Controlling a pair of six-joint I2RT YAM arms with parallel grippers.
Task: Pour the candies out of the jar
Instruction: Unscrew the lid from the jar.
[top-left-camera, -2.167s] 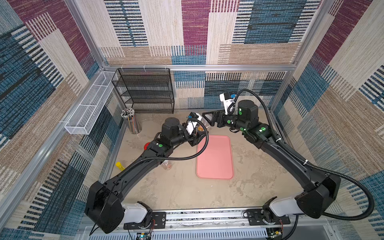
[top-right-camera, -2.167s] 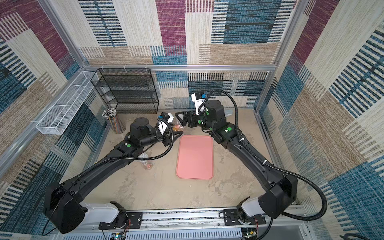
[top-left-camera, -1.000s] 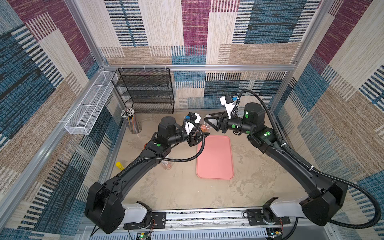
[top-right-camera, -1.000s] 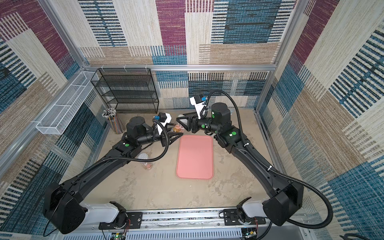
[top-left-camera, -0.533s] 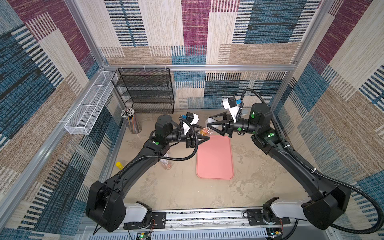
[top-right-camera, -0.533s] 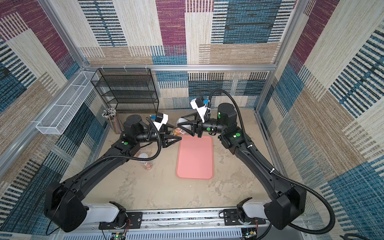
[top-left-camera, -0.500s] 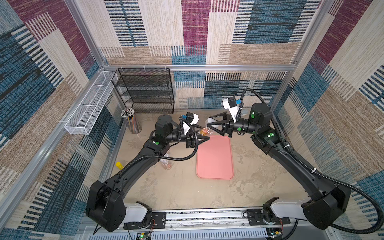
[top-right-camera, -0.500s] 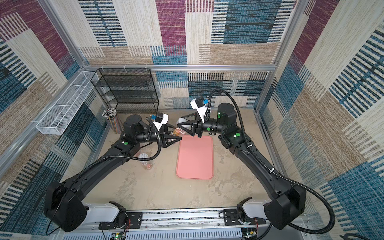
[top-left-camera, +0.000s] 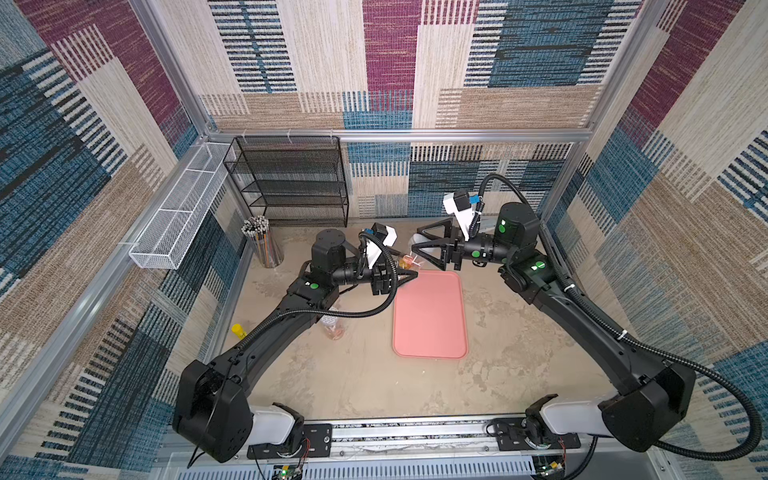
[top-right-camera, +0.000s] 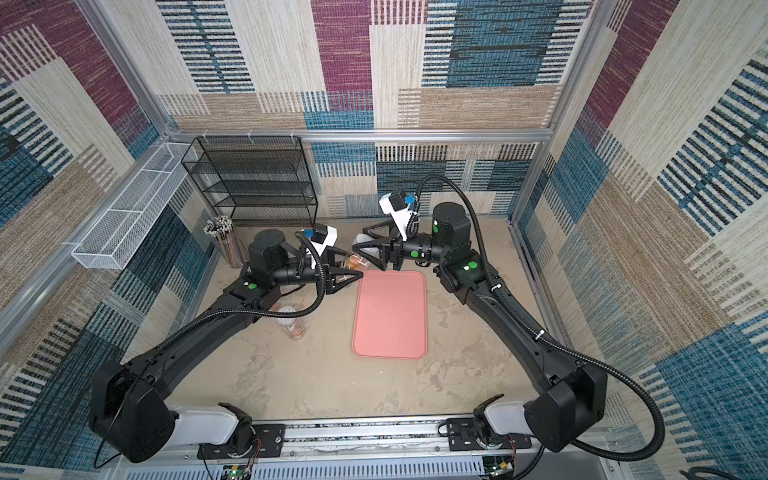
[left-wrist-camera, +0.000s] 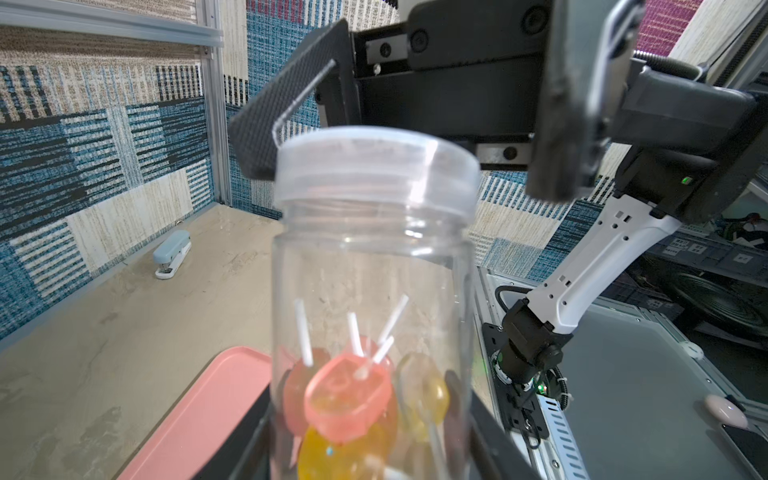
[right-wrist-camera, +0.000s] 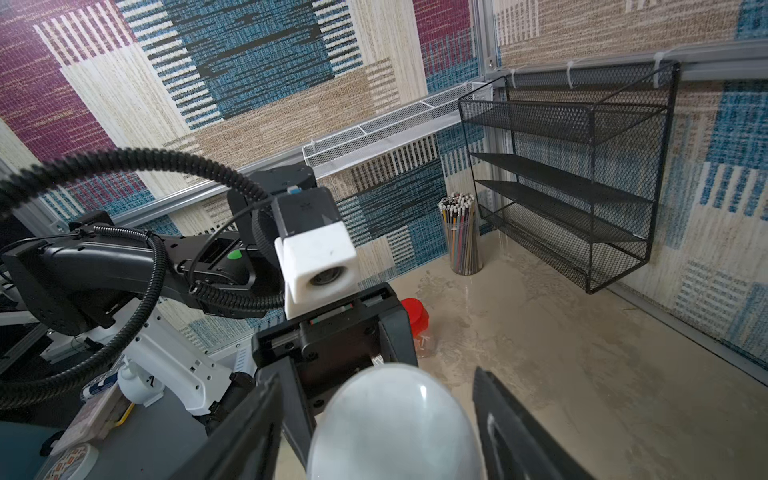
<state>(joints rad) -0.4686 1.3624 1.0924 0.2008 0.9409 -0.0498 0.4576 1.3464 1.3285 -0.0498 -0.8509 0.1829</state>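
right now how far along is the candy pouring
Done: left jaws grip the jar upright by the pink tray. In hand: right jaws open around the lid, still on. Left: lid off, then pour the candies; none on the tray.

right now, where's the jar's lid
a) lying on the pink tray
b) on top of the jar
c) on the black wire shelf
b: in the left wrist view the translucent lid sits on top of the jar, with the candies inside.
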